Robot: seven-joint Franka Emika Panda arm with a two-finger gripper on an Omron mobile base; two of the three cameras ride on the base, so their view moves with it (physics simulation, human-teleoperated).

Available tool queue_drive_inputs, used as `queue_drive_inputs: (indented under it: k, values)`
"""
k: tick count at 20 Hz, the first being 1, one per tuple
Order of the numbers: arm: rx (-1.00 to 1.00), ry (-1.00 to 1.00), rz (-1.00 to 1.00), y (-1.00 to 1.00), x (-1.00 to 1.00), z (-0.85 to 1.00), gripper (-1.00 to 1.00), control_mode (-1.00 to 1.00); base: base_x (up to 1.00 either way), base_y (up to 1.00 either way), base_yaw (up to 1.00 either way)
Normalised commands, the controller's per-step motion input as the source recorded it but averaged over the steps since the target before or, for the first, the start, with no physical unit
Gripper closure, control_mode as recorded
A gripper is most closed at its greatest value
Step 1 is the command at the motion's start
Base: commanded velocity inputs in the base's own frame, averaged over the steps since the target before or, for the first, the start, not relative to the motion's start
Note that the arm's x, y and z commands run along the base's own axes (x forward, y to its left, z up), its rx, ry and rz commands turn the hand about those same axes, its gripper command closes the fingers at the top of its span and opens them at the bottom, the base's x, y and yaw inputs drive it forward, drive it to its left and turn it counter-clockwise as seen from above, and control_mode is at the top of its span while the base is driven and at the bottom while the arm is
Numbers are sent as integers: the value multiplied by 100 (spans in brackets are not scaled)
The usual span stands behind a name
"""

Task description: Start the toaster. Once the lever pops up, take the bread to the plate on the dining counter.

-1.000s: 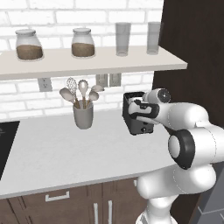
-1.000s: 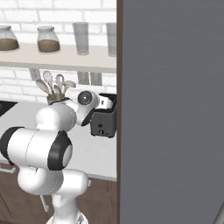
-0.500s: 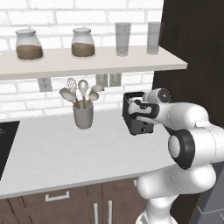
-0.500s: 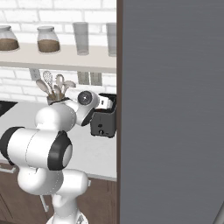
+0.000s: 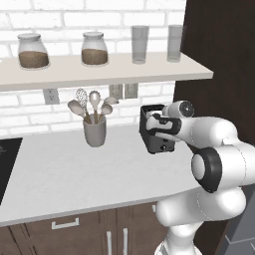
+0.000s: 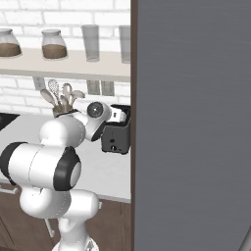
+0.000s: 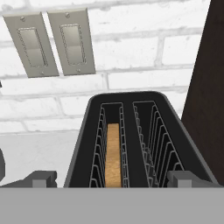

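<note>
The dark boxy toaster (image 5: 160, 145) stands on the kitchen worktop against the brick wall, right beside a tall dark cabinet. From the right side the toaster (image 6: 116, 139) shows its front face and small knob. Seen from above, the toaster (image 7: 144, 131) has two wire-lined slots, and the bread (image 7: 113, 153) sits deep in the left slot with only its tan top edge showing. My gripper (image 7: 113, 180) hovers just above the toaster's near end, open, one fingertip (image 7: 43, 178) wide on each side, holding nothing. The plate and the dining counter are out of view.
A grey utensil cup (image 5: 94, 132) stands left of the toaster. Above runs a shelf (image 5: 104, 72) with jars and glasses. Two wall switches (image 7: 52, 41) sit behind the toaster. A dark cabinet (image 5: 221, 55) walls off the right, and a grey panel (image 6: 196, 122) blocks the right base view.
</note>
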Motion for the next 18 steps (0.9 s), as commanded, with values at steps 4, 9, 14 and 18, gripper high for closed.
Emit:
queue_drive_inputs:
  k: [4, 9, 14, 18]
  values:
    - [0, 0, 0, 0, 0, 0, -100, -100, 0, 0, 0]
    - [0, 0, 0, 0, 0, 0, -100, -100, 0, 0, 0]
    - [0, 0, 0, 0, 0, 0, -100, -100, 0, 0, 0]
    - [0, 0, 0, 0, 0, 0, -100, -100, 0, 0, 0]
